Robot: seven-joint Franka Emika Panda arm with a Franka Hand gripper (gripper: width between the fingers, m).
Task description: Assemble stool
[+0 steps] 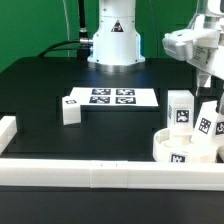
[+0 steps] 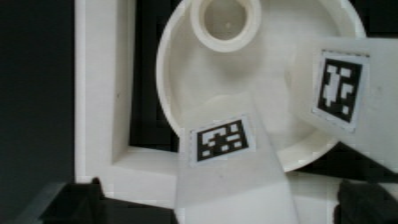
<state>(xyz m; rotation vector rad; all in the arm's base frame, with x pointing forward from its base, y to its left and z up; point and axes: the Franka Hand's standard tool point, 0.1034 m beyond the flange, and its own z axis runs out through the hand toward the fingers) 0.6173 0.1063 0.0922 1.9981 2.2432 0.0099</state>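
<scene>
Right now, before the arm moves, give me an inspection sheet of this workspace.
Surface: black table, white bars along its edges, marker board flat at centre.
Job's things: round seat at the exterior view's right, several legs upright on or beside it; one loose leg by the marker board.
Clutter: nothing seen.
Grippers: gripper open above the seat, holding nothing.
Cables: black cable behind the arm's base.
Surroundings: green backdrop.

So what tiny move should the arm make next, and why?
Probably ease straight down: the open fingers hold nothing and hover over the seat, with a tagged leg sitting between them in the wrist view, seemingly lined up for a grip.
</scene>
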